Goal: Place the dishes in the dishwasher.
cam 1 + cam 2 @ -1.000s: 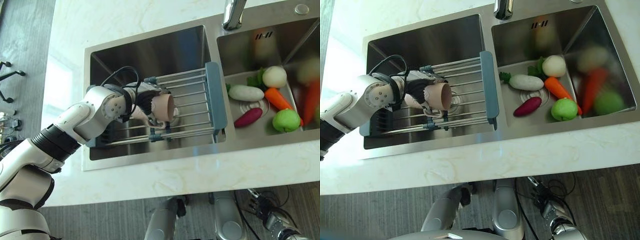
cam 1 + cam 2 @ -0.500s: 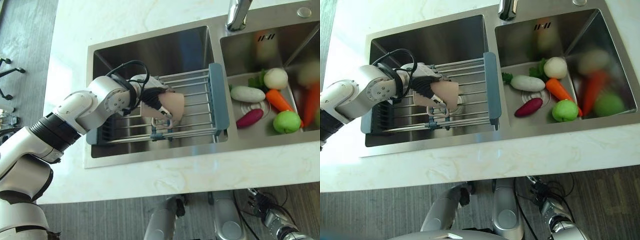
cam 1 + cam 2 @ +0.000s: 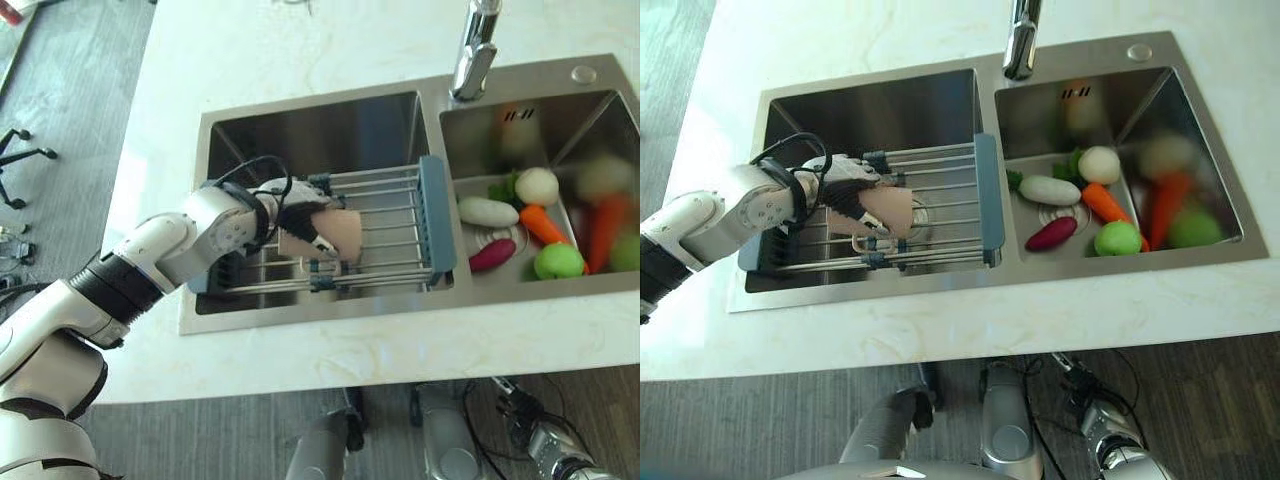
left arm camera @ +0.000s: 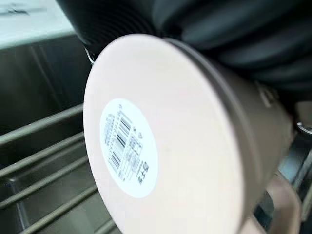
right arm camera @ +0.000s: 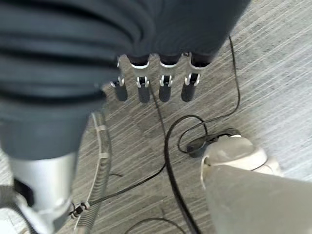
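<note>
My left hand [image 3: 292,220] is shut on a pinkish-beige mug [image 3: 343,234], its fingers curled round the mug's body. The mug is tipped on its side just above the metal rods of the drying rack [image 3: 433,225] that spans the left basin of the sink [image 3: 400,322]. In the left wrist view the mug's flat base [image 4: 146,146] with a white barcode sticker faces the camera, and its handle [image 4: 280,207] points down toward the rack's rods [image 4: 39,163]. My right hand [image 5: 165,85] hangs low over the floor with straight fingers, holding nothing.
The right basin holds a white radish [image 3: 487,211], a carrot [image 3: 545,225], a purple sweet potato [image 3: 490,254], a green apple [image 3: 558,262] and a white onion [image 3: 537,186]. The faucet [image 3: 476,50] stands behind the divider. Pale marble counter [image 3: 300,50] surrounds the sink.
My left hand has turned the mug so that its mouth no longer faces the camera, and moved it slightly right along the rack. The camera has shifted too.
</note>
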Motion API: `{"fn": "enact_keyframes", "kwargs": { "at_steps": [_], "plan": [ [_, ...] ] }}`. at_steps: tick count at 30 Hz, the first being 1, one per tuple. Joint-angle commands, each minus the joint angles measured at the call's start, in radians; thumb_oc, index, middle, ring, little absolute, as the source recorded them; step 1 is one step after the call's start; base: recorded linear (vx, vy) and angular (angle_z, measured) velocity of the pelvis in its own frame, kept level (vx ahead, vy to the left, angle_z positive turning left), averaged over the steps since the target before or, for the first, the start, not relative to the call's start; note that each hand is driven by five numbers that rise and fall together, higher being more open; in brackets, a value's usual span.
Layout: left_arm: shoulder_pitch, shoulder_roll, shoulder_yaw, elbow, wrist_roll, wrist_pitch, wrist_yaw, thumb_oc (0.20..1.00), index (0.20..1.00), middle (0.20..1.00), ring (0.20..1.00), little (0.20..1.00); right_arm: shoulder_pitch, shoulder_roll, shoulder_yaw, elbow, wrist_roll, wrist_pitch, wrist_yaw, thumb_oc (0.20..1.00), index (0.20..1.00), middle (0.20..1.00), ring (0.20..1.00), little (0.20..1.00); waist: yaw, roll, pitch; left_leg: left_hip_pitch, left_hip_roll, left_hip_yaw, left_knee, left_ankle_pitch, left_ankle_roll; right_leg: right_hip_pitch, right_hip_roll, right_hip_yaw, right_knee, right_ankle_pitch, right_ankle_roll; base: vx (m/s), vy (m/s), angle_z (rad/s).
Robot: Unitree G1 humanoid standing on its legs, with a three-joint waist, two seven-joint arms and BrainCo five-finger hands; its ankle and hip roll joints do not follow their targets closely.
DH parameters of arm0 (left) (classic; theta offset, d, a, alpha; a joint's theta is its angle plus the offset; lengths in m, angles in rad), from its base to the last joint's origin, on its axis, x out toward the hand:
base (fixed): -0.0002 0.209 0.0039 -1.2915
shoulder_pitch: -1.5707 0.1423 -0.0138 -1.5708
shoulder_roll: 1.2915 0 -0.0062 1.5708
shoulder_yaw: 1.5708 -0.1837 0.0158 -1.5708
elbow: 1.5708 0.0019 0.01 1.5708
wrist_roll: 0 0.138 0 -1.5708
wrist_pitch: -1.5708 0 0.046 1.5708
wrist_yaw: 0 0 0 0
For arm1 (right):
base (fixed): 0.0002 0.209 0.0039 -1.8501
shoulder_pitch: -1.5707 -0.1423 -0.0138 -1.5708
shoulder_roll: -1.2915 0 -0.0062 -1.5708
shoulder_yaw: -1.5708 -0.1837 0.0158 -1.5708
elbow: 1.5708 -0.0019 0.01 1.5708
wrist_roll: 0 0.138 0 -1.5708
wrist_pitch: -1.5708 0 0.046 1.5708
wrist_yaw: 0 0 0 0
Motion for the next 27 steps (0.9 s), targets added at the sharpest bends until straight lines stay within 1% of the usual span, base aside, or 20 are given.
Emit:
{"fn": "enact_keyframes", "kwargs": {
  "at_steps": [1,3,4,7,9,10,13,14,16,18,19,20,22,23,24,25,26,27],
  "plan": [
    [0.028,0.081,0.148,-0.029,-0.065,-0.011,0.196,0.200,0.200,0.200,0.200,0.200,0.070,0.023,-0.047,-0.016,0.011,-0.006,-0.009,1.000,1.000,1.000,1.000,1.000,0.012,-0.013,-0.033,-0.016,0.042,-0.005,0.079,-0.085,-0.058,0.059,-0.033,0.009,-0.089,0.024,0.117,0.05,0.016,0.04],
    [0.064,0.087,0.199,-0.031,-0.067,-0.034,0.262,0.200,0.200,0.200,0.200,0.200,0.085,0.026,-0.057,-0.014,0.000,-0.004,-0.010,1.000,1.000,1.000,1.000,1.000,0.017,-0.015,-0.046,0.002,0.041,-0.005,0.079,-0.092,-0.056,0.079,-0.032,0.006,-0.089,0.018,0.116,0.08,0.027,0.06],
    [0.099,0.090,0.259,-0.037,-0.062,-0.049,0.347,0.200,0.200,0.200,0.200,0.200,0.106,0.032,-0.069,-0.012,-0.012,-0.002,-0.011,1.000,1.000,1.000,1.000,1.000,0.025,-0.019,-0.061,0.026,0.039,-0.008,0.079,-0.104,-0.054,0.108,-0.031,0.000,-0.089,0.005,0.116,0.08,0.031,0.11],
    [0.181,0.090,0.363,-0.043,-0.051,-0.078,0.469,0.200,0.200,0.200,0.200,0.200,0.136,0.044,-0.087,-0.008,-0.047,-0.002,-0.011,1.000,1.000,1.000,1.000,1.000,0.034,-0.023,-0.094,0.045,0.036,-0.008,0.079,-0.109,-0.051,0.132,-0.027,-0.004,-0.089,-0.003,0.113,0.09,0.043,0.14],
    [0.234,0.078,0.425,-0.052,-0.041,-0.091,0.543,0.200,0.200,0.200,0.200,0.200,0.155,0.054,-0.097,-0.002,-0.073,0.001,-0.012,1.000,1.000,1.000,1.000,1.000,0.039,-0.027,-0.119,0.057,0.036,-0.005,0.079,-0.114,-0.049,0.146,-0.025,-0.007,-0.089,-0.008,0.113,0.11,0.038,0.02],
    [0.276,0.067,0.469,-0.063,-0.027,-0.094,0.599,0.200,0.200,0.200,0.200,0.200,0.169,0.059,-0.102,0.003,-0.087,0.002,-0.011,1.000,1.000,1.000,1.000,1.000,0.044,-0.030,-0.134,0.068,0.036,-0.003,0.079,-0.120,-0.047,0.158,-0.024,-0.009,-0.089,-0.014,0.111,0.10,0.033,0.05],
    [0.358,0.034,0.554,-0.087,-0.007,-0.106,0.685,0.200,0.200,0.200,0.200,0.200,0.189,0.064,-0.113,0.014,-0.118,0.003,-0.004,1.000,1.000,1.000,1.000,1.000,0.050,-0.035,-0.152,0.094,0.036,-0.002,0.079,-0.132,-0.044,0.187,-0.021,-0.011,-0.089,-0.027,0.108,0.10,0.033,0.03],
    [0.399,0.012,0.592,-0.106,-0.016,-0.113,0.725,0.200,0.200,0.200,0.200,0.200,0.197,0.067,-0.122,0.019,-0.136,0.003,0.002,1.000,1.000,1.000,1.000,1.000,0.055,-0.038,-0.158,0.107,0.035,-0.004,0.079,-0.139,-0.042,0.201,-0.020,-0.013,-0.089,-0.034,0.106,0.10,0.024,0.02],
    [0.467,-0.033,0.648,-0.133,-0.068,-0.130,0.771,0.200,0.200,0.200,0.200,0.200,0.208,0.074,-0.130,0.023,-0.165,0.005,0.003,1.000,1.000,1.000,1.000,1.000,0.062,-0.041,-0.161,0.135,0.033,-0.009,0.079,-0.154,-0.038,0.230,-0.020,-0.017,-0.089,-0.050,0.104,0.10,0.010,0.01],
    [0.542,-0.107,0.712,-0.161,-0.167,-0.196,0.825,0.200,0.200,0.200,0.200,0.200,0.215,0.080,-0.135,0.031,-0.203,0.006,0.007,1.000,1.000,1.000,1.000,1.000,0.071,-0.045,-0.165,0.156,0.032,-0.015,0.079,-0.156,-0.034,0.250,-0.019,-0.022,-0.089,-0.056,0.097,0.08,-0.013,0.02],
    [0.586,-0.154,0.750,-0.183,-0.175,-0.227,0.847,0.200,0.200,0.200,0.200,0.200,0.221,0.082,-0.139,0.030,-0.221,0.005,0.010,1.000,1.000,1.000,1.000,1.000,0.079,-0.048,-0.166,0.167,0.030,-0.022,0.079,-0.158,-0.032,0.263,-0.018,-0.025,-0.089,-0.060,0.094,0.12,-0.034,0.04],
    [0.639,-0.215,0.782,-0.205,-0.184,-0.283,0.864,0.200,0.200,0.200,0.200,0.200,0.228,0.087,-0.141,0.035,-0.250,0.000,0.017,1.000,1.000,1.000,1.000,1.000,0.087,-0.052,-0.168,0.185,0.029,-0.032,0.079,-0.166,-0.030,0.281,-0.015,-0.029,-0.089,-0.070,0.089,0.11,-0.050,0.11],
    [0.685,-0.295,0.810,-0.247,-0.253,-0.319,0.853,0.200,0.200,0.200,0.200,0.200,0.230,0.094,-0.135,0.037,-0.273,-0.005,0.021,1.000,1.000,1.000,1.000,1.000,0.100,-0.060,-0.171,0.192,0.027,-0.046,0.079,-0.161,-0.030,0.291,-0.011,-0.037,-0.089,-0.072,0.080,0.07,-0.070,0.20],
    [0.709,-0.334,0.825,-0.265,-0.302,-0.346,0.843,0.200,0.200,0.200,0.200,0.200,0.232,0.095,-0.132,0.041,-0.281,-0.009,0.022,1.000,1.000,1.000,1.000,1.000,0.108,-0.061,-0.171,0.204,0.026,-0.055,0.079,-0.167,-0.032,0.306,-0.009,-0.044,-0.089,-0.081,0.077,0.04,-0.107,0.19],
    [0.734,-0.377,0.844,-0.282,-0.373,-0.392,0.834,0.200,0.200,0.200,0.200,0.200,0.231,0.096,-0.129,0.045,-0.294,-0.012,0.027,1.000,1.000,1.000,1.000,1.000,0.118,-0.066,-0.172,0.206,0.026,-0.065,0.079,-0.159,-0.034,0.311,-0.006,-0.052,-0.089,-0.081,0.070,0.04,-0.099,0.21],
    [0.743,-0.390,0.854,-0.289,-0.393,-0.405,0.825,0.200,0.200,0.200,0.200,0.200,0.232,0.095,-0.128,0.045,-0.294,-0.012,0.026,1.000,1.000,1.000,1.000,1.000,0.120,-0.066,-0.175,0.205,0.027,-0.070,0.079,-0.157,-0.035,0.311,-0.005,-0.055,-0.089,-0.082,0.067,0.01,-0.142,0.31],
    [0.761,-0.429,0.878,-0.300,-0.476,-0.452,0.810,0.200,0.200,0.200,0.200,0.200,0.229,0.094,-0.121,0.043,-0.313,-0.003,0.027,1.000,1.000,1.000,1.000,1.000,0.135,-0.071,-0.177,0.208,0.028,-0.082,0.079,-0.152,-0.041,0.318,-0.001,-0.066,-0.089,-0.087,0.061,0.02,-0.139,0.31],
    [0.774,-0.455,0.899,-0.304,-0.513,-0.478,0.803,0.200,0.200,0.200,0.200,0.200,0.226,0.092,-0.117,0.043,-0.340,0.008,0.024,1.000,1.000,1.000,1.000,1.000,0.146,-0.075,-0.179,0.208,0.031,-0.088,0.079,-0.147,-0.047,0.321,0.001,-0.075,-0.089,-0.090,0.056,0.03,-0.176,0.35]
  ]
}}
